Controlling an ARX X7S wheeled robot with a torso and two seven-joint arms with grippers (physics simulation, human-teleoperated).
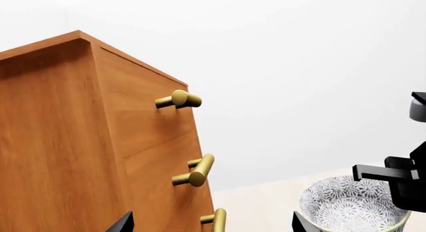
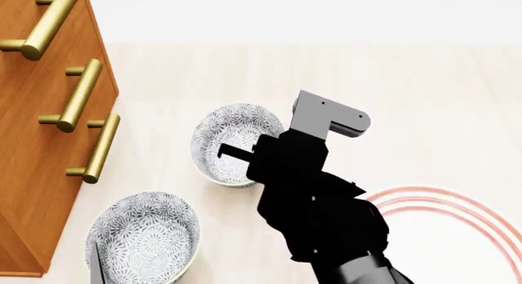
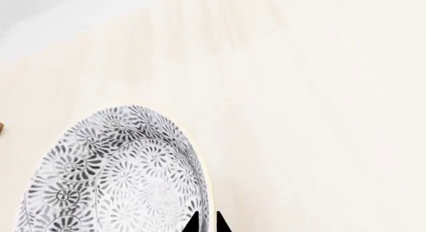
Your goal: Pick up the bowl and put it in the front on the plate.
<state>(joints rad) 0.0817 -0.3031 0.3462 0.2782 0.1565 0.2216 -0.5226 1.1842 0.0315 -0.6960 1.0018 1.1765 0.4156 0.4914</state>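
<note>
A flower-patterned bowl (image 2: 232,140) sits in the middle of the light table, and it also shows in the right wrist view (image 3: 113,177) and the left wrist view (image 1: 349,207). My right gripper (image 3: 207,224) is shut on the bowl's right rim, one fingertip inside the rim and one outside. In the head view the black right arm (image 2: 314,192) covers that grip. The white plate (image 2: 453,235) with red rings lies at the lower right, partly under the arm. My left gripper (image 1: 213,224) stands wide open by the cabinet, holding nothing.
A second patterned bowl (image 2: 143,244) sits at the front left. A wooden cabinet (image 2: 33,143) with brass bar handles (image 2: 94,149) stands along the left side, close to both bowls. A white wall runs behind the table.
</note>
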